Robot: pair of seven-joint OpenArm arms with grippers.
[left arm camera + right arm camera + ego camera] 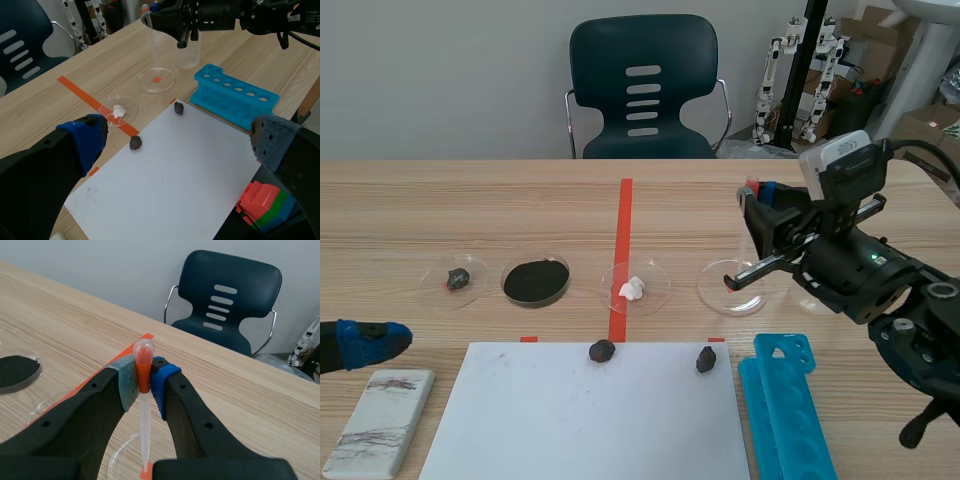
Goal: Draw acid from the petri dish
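The clear petri dish (720, 285) lies right of the counter's (470, 210) middle, the rightmost of four dishes in a row. A pipette (145, 425) stands upright with its tip above this dish. The right end effector (144, 376) is clamped on its orange bulb. A blue test-tube rack (785, 410) lies by the near edge. The left end effector (178, 137), spread wide and holding nothing, hangs toward the near left corner.

The right arm (880, 285) is matte black, built of rounded, blocky housings, with a pale grey camera box (842, 155) on top, a small green light (873, 257) and black cables (920, 152). Its jaws are thick black fingers with small round holes, one pad grey-green (128, 382), one blue (161, 384). On the left arm (30, 175) the dotted pads (272, 142) are blue.
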